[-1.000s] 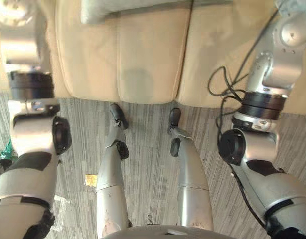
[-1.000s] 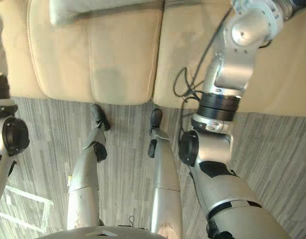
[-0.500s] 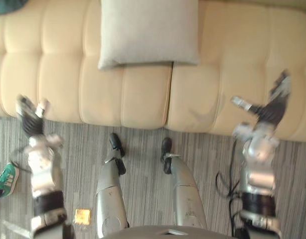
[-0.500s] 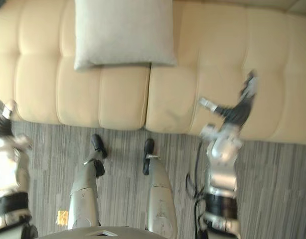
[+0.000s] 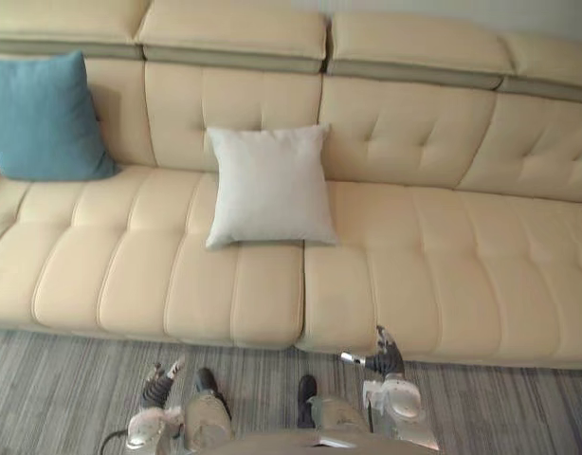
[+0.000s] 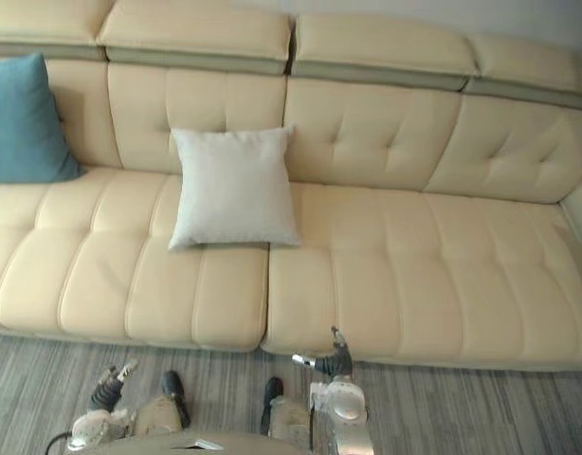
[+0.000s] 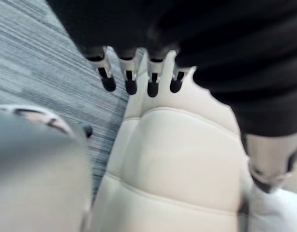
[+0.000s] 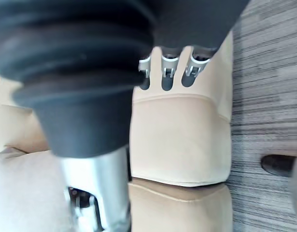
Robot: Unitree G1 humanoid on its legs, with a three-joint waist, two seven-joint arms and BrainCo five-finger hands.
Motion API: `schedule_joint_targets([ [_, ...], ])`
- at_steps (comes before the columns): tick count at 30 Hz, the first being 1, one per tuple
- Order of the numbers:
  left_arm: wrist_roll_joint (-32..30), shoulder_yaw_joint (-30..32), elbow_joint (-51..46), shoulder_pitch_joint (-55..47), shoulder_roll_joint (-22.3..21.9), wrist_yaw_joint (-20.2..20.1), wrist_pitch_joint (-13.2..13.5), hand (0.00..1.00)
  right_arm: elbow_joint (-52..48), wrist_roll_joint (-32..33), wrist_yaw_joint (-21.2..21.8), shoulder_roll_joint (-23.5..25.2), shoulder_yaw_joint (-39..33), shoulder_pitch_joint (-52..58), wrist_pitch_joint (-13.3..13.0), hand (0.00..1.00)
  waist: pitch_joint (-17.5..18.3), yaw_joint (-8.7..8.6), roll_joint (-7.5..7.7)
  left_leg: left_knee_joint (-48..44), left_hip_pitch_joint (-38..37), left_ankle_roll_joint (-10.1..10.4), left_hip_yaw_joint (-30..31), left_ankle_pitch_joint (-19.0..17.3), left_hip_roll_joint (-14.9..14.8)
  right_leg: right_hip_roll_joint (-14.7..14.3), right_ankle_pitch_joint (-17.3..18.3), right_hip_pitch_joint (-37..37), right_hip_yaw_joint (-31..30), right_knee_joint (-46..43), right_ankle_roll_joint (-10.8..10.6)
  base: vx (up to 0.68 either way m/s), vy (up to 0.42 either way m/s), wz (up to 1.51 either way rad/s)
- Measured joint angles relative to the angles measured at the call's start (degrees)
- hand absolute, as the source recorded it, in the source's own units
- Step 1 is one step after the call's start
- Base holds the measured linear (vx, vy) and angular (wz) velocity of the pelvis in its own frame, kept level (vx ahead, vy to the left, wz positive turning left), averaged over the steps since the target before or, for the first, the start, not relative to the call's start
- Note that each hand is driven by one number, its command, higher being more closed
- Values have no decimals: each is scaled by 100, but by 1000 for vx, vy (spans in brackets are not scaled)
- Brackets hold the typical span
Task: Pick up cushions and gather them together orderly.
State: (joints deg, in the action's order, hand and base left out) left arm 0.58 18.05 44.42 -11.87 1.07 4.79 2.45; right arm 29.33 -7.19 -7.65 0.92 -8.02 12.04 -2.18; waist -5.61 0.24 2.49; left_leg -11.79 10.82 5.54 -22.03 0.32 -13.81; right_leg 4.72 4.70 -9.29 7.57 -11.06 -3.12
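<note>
A light grey cushion (image 5: pixel 270 185) leans against the back of the cream sofa (image 5: pixel 443 256), near its middle. At the sofa's far left a blue cushion (image 5: pixel 43 118) stands against the backrest. My left hand (image 5: pixel 161 384) hangs low over the carpet in front of the sofa, fingers (image 7: pixel 129 79) straight and holding nothing. On the other side my right hand (image 5: pixel 381 358) is also low, by the seat's front edge, with fingers (image 8: pixel 168 72) straight and empty. Both hands are far below the cushions.
Grey striped carpet (image 5: pixel 63 398) runs along the sofa's front. The right half of the sofa seat (image 6: pixel 433 256) is bare. The seat's front edge (image 7: pixel 182 159) shows close past my left fingers.
The camera has swung up from the floor to the whole sofa, bringing the blue cushion into view. Both arms have dropped from raised to low at the bottom.
</note>
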Motion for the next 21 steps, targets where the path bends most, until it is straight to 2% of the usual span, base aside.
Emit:
schedule_joint_targets([
  [7,-89,217,504,135,-15,81,-16,0,793,-1,3,79,-297,-111,151,0,101,34,-60,123,-564,36,-73,-22,136,69,-172,540,-108,241,-125,24,34,-9],
  [9,-83,229,574,209,-33,109,-15,0,795,-1,-1,62,-354,-186,210,0,65,126,-85,-198,-574,-2,-178,-220,94,83,-208,541,-266,116,-161,-48,59,-29],
  [11,-80,247,569,221,-42,112,-13,0,803,-1,-3,60,-358,-284,241,0,33,119,-105,-489,-486,-50,-187,-389,70,111,-229,523,-252,44,-199,-117,66,-15],
  [12,-68,312,562,221,-40,127,-15,0,839,0,-3,61,-353,-316,246,0,-6,122,-43,-609,-440,-157,-204,-492,73,166,-211,516,-240,86,-173,-163,86,-6],
  [13,-68,356,562,218,-45,142,-24,0,852,0,-1,62,-349,-325,246,0,-4,137,-60,-589,-435,-165,-196,-495,59,192,-130,533,-195,150,-129,-170,93,-7],
  [14,-65,449,584,214,-151,196,-63,0,992,0,-2,59,-353,-380,247,0,-9,168,-198,-344,-474,-209,-202,-445,53,299,134,569,171,1,178,-127,99,-8],
  [15,-61,472,578,205,-176,241,-76,0,1029,1,-1,70,-347,-426,260,0,-23,204,-217,-247,-501,-268,-197,-363,32,416,225,368,358,-701,192,-137,96,5],
  [16,-55,483,592,172,-160,263,-115,0,1051,2,-1,101,-342,-414,261,0,-23,193,-200,-182,-493,-310,-189,-273,33,562,371,199,445,-1700,96,-139,62,30],
  [17,44,494,612,132,-97,267,-141,0,1208,3,-2,109,-342,-433,259,0,-8,193,-108,-101,-505,-312,-142,-196,88,740,551,234,504,-2608,5,-139,2,42],
  [18,63,502,613,95,-78,269,-150,0,1285,5,-2,109,-342,-442,264,0,28,204,-61,-25,-520,-317,-118,-137,126,811,622,285,524,-2903,-4,-120,-66,49],
  [19,117,508,615,18,-58,279,-155,0,1375,6,-3,111,-337,-443,257,0,79,210,22,149,-574,-274,-43,-20,234,879,694,435,536,-3087,-14,-79,-104,35],
  [20,169,621,617,-79,-2,311,-154,0,1584,5,-2,115,-316,-482,249,0,251,241,247,442,-574,-194,67,31,504,955,486,581,483,-2722,-142,-50,-136,12],
  [21,192,666,712,-76,4,357,-186,0,1746,6,-5,38,-329,-568,264,0,343,330,309,606,-479,-93,225,115,601,832,614,623,410,-2187,-250,-21,-88,-20],
])
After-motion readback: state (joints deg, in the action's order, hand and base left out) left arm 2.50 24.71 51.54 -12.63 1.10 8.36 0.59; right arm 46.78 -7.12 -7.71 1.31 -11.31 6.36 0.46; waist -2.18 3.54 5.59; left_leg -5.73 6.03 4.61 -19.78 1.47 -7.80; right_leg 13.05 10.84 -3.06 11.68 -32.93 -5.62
